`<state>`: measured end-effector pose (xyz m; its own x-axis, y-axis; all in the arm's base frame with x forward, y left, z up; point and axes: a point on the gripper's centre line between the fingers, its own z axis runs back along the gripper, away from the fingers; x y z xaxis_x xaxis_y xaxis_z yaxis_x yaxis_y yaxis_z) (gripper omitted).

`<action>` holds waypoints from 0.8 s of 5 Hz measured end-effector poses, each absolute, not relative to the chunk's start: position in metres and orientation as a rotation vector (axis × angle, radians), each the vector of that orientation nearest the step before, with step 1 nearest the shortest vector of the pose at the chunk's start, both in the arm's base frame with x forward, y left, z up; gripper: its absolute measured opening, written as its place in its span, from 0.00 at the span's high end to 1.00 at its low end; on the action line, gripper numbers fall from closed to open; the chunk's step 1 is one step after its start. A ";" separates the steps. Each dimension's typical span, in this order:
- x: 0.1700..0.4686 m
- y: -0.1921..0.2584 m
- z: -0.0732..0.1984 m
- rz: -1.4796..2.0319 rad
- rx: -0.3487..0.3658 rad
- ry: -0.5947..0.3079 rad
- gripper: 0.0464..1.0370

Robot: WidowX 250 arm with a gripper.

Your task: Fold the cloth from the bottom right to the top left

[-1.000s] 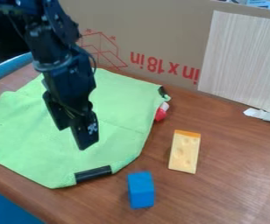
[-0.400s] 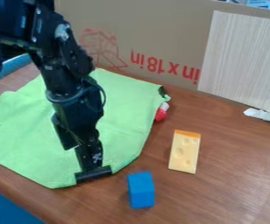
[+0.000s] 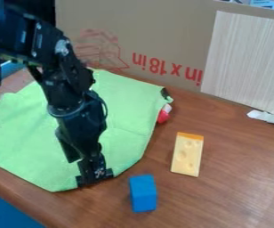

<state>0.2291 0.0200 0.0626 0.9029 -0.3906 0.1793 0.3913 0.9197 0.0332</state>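
The black robotic hand (image 3: 92, 176) meets the black strip (image 3: 108, 173) on the light-green cloth (image 3: 126, 113) — parted, not yet closed; pinch securely before lifting.

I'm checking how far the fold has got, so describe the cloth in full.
The cloth is light green, soft-looking fabric, spread unfolded on the table, with low creases and wavy edges. Black patches mark its left edge, its upper right corner and its near edge. The end effector is down at the near patch; it is open and not yet gripping. A red and white thing sits against or just under the right edge.
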 end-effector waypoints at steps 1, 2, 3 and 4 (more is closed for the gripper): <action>0.229 0.017 0.051 -0.413 0.009 -0.167 0.04; 0.230 0.020 0.041 -0.391 0.029 -0.150 0.04; 0.232 0.022 0.039 -0.363 0.039 -0.159 0.09; 0.232 0.023 0.039 -0.347 0.017 -0.166 0.35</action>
<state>0.2319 0.0232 0.0391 0.9269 -0.3399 0.1590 0.3370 0.9404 0.0455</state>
